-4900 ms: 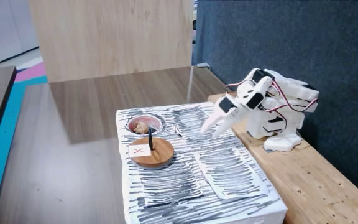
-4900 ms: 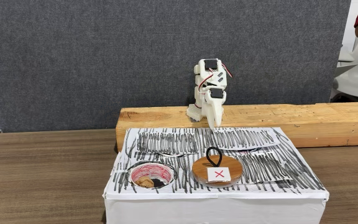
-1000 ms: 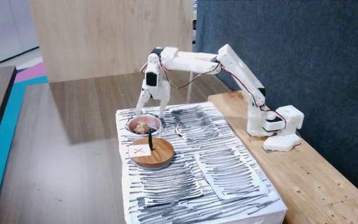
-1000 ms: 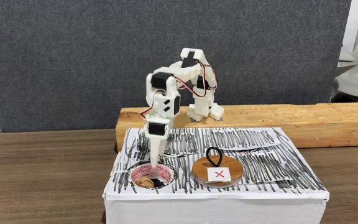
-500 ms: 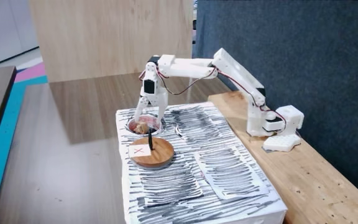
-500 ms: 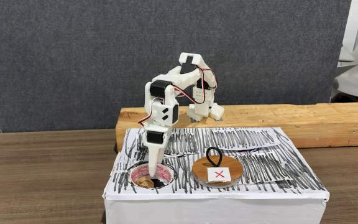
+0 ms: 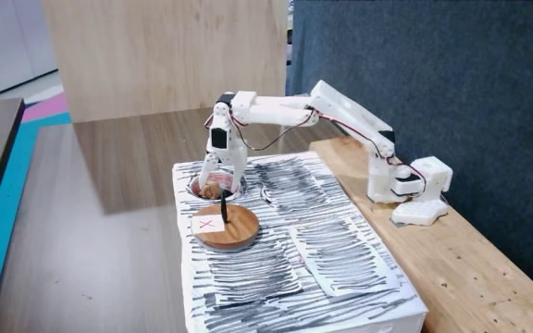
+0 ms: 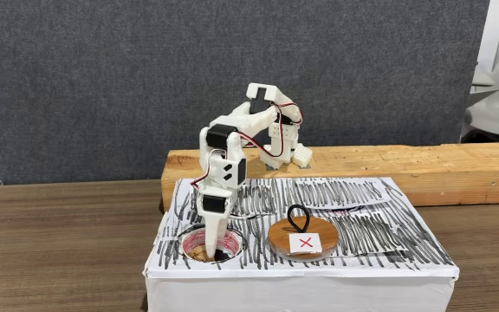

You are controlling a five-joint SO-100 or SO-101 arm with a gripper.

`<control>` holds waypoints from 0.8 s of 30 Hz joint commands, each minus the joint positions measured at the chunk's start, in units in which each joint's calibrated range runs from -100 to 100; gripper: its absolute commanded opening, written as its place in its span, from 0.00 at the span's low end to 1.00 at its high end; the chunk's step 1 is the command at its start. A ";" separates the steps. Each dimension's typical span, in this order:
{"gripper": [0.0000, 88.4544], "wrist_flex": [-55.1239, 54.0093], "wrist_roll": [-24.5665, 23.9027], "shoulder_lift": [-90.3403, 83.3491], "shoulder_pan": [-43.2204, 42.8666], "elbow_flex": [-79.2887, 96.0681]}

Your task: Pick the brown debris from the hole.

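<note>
The hole, a round pinkish-red-rimmed opening with a dark interior in the striped box top, holds the brown debris, a small tan lump at its front.

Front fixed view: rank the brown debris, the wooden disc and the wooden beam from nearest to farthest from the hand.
From the hand:
1. Brown debris, in the hole right at the fingertips.
2. Wooden disc, to the right on the box.
3. Wooden beam, behind the box.
</note>
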 commanded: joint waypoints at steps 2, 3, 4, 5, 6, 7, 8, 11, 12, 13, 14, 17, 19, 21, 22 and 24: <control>0.31 -0.63 -0.06 -0.58 0.82 -5.19; 0.31 -0.63 -0.06 -0.58 1.11 -6.08; 0.31 -0.63 -0.06 -0.50 1.33 -6.62; 0.31 -0.63 -0.06 -0.50 1.62 -6.97; 0.31 -0.63 0.10 -0.50 1.84 -6.97; 0.31 -0.63 0.20 -0.50 2.14 -6.97; 0.31 -0.63 0.30 -0.50 2.28 -6.97; 0.31 -0.63 0.41 -0.50 2.87 -6.62; 0.31 -0.63 0.41 -0.50 3.01 -6.44; 0.31 -0.63 0.41 -0.50 3.09 -6.17; 0.31 -0.63 0.41 -0.50 3.09 -6.08; 0.31 -0.63 0.36 -0.42 2.87 -5.99; 0.30 -0.63 0.20 0.50 2.72 -5.99; 0.30 -0.55 0.15 2.26 2.57 -6.08; 0.30 -0.55 -0.01 3.10 2.57 -6.08; 0.30 -0.55 -0.06 4.94 2.65 -6.35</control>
